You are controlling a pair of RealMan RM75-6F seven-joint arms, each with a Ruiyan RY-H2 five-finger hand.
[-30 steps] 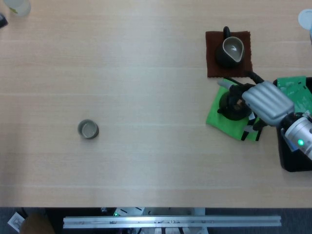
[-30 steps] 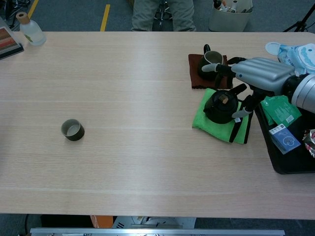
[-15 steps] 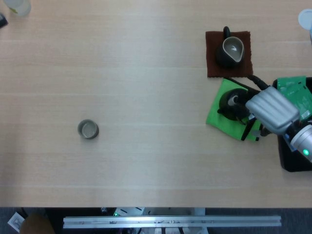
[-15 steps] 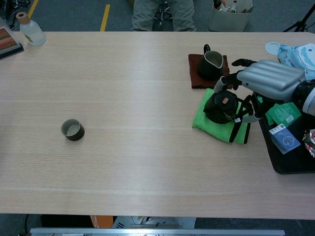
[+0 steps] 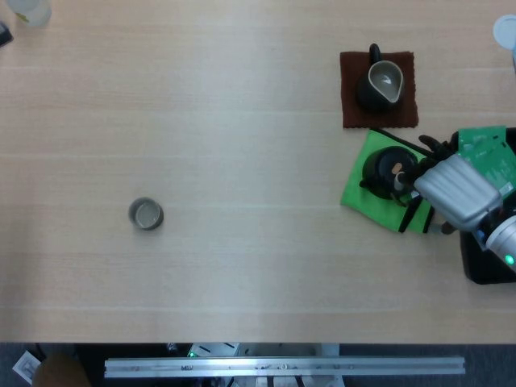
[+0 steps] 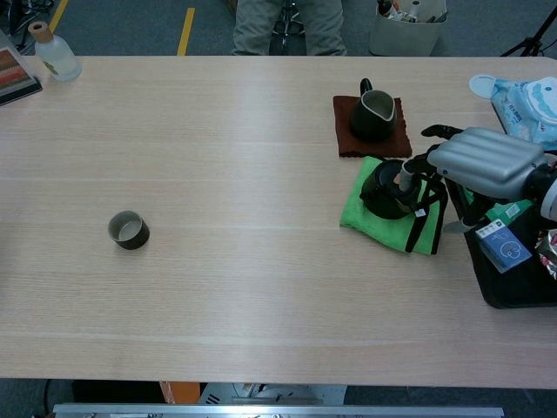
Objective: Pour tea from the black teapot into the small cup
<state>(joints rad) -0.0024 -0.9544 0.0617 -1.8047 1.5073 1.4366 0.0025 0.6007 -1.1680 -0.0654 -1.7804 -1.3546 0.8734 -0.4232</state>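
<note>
The black teapot (image 5: 384, 171) (image 6: 386, 192) stands on a green cloth (image 5: 364, 196) (image 6: 370, 218) at the right of the table. My right hand (image 5: 454, 192) (image 6: 484, 162) is against the pot's right side, its forefinger by the lid and its dark fingers (image 6: 428, 218) reaching down to the cloth beside the pot. The pot's handle shows at its right side, by the fingers, and I see no closed grip. The small cup (image 5: 146, 214) (image 6: 129, 230) sits far off at the left, upright. My left hand does not show in either view.
A dark pitcher (image 5: 380, 85) (image 6: 372, 116) on a brown mat stands just behind the teapot. A black tray (image 6: 509, 292) with packets lies at the right edge. A bottle (image 6: 54, 54) is at the far left corner.
My right hand has drawn back from above the teapot to its right side and come lower, uncovering the lid. The teapot and cup have not moved.
</note>
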